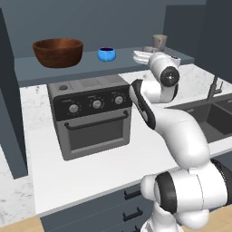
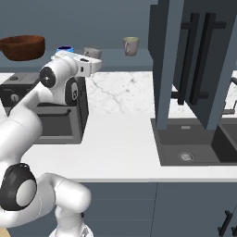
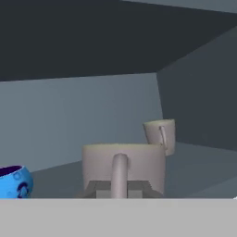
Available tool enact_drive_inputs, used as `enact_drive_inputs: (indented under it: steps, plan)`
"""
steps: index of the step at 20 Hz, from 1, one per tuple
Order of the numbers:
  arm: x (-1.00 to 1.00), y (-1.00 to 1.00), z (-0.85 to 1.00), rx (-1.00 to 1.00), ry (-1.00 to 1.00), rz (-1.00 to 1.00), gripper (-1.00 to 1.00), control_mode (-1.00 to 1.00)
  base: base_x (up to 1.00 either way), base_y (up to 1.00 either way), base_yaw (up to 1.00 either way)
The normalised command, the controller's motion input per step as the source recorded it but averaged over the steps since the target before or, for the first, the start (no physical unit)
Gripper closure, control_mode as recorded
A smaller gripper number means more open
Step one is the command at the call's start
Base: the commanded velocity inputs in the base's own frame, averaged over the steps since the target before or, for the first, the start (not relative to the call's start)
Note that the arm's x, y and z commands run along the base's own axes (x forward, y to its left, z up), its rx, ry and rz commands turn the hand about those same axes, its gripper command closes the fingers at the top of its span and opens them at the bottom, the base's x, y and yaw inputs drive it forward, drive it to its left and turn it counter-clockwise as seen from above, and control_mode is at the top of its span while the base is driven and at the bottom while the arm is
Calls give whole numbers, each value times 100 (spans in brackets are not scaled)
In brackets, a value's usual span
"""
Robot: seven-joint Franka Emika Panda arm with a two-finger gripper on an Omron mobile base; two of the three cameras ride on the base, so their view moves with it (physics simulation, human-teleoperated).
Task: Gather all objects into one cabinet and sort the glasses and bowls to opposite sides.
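The cabinet's shelf (image 1: pixel 90 69) carries the large brown wooden bowl (image 1: pixel 58 52) at its left and the small blue bowl (image 1: pixel 106 54) beside it. One beige-grey glass (image 3: pixel 124 162) sits right in front of my gripper (image 3: pixel 119 190). Its thin handle runs down between the fingertips, and the gripper is shut on it. From the right base camera that glass (image 2: pixel 92 52) is just above my hand (image 2: pixel 94 60), low over the shelf (image 2: pixel 120 62). The other glass (image 3: pixel 161 134) stands farther right near the cabinet's side panel (image 2: pixel 131 46).
A dark toaster oven (image 1: pixel 93 113) stands on the white counter under the shelf. An open cabinet door (image 2: pixel 185 60) hangs at the right, above the sink (image 2: pixel 194 148). A faucet (image 1: pixel 213 86) rises behind the sink. Grey drawers (image 1: pixel 131 204) sit below the counter.
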Motion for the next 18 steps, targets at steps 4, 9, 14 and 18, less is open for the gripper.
enact_drive_inputs:
  steps: [4, 9, 14, 18]
  plan:
    - [0, 0, -32, 0, 2, 3, 100, -100, 0, 0, 0]
    - [31, 2, -65, -6, -6, 2, 100, -100, 0, 0, 0]
    - [52, 5, -64, -8, -14, 3, 100, -100, 0, 0, 0]
    - [55, 2, -45, -7, -17, 4, 100, -100, 0, 0, 0]
